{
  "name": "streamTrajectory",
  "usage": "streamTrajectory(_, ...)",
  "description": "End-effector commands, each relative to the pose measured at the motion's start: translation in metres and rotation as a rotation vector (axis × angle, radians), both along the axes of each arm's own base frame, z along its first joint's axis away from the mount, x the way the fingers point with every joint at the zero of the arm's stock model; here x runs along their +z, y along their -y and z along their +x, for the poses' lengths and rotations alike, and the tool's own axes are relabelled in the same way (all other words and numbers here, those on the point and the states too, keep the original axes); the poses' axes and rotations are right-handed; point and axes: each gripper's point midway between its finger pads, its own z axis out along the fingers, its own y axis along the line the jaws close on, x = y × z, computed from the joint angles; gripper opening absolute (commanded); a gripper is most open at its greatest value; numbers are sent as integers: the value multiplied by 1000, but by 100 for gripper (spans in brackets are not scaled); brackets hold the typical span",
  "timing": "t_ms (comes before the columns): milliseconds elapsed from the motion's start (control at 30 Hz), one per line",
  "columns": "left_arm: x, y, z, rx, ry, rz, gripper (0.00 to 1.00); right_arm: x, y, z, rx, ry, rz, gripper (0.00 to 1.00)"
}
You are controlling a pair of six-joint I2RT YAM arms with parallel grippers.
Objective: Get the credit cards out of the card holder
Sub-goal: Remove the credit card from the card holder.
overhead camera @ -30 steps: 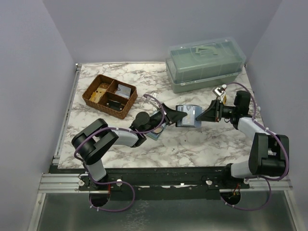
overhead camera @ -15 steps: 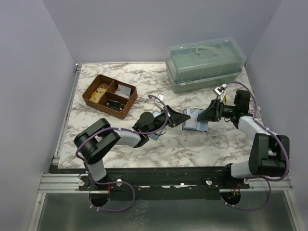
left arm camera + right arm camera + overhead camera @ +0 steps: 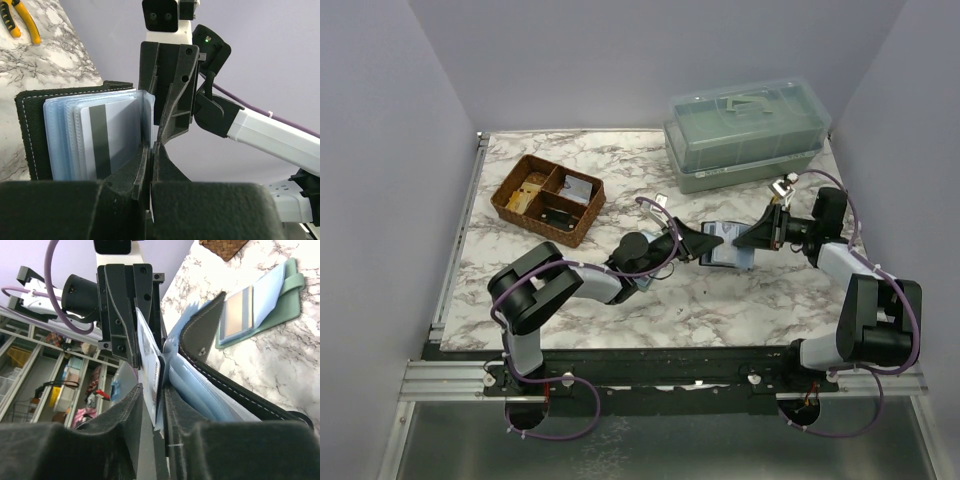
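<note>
The left gripper (image 3: 152, 147) is closed, its two black fingers pinching the edge of a clear blue plastic sleeve (image 3: 145, 107) that belongs to the small black stitched bifold card holder (image 3: 29, 131). The right gripper (image 3: 155, 390) faces it from the opposite side, jaws drawn in on a thin pale blue-grey credit card (image 3: 148, 357) at the holder's open edge. The card holder hangs in the air between the two grippers, above the white marble-pattern table (image 3: 720, 300). The left wrist view alone shows the holder's inside: a fan of blue sleeves and a further pale card with a black magnetic stripe (image 3: 117, 137) seated in them. It also shows yellow-handled pliers (image 3: 17, 22) on the table. The right wrist view alone shows the holder's black cover bowed outward, and a second, pale green wallet (image 3: 289, 292) lying open on the table with a card in its pocket. The top view alone shows the containers whole. A brown wicker divided tray (image 3: 506, 196) sits at the far left; its compartments hold a tan item, a grey-blue item and a dark item. A translucent green lidded plastic box (image 3: 745, 135) stands at the far right; its contents cannot be made out.
</note>
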Motion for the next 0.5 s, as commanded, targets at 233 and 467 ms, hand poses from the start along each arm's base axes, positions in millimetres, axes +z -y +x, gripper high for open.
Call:
streamTrajectory(233,23,1,-18,-46,15,-105,0,6,-5,-17,91,20,35,0)
streamTrajectory(467,29,-18,-13,-69,5,-129,9,4,-4,-16,91,21,39,0)
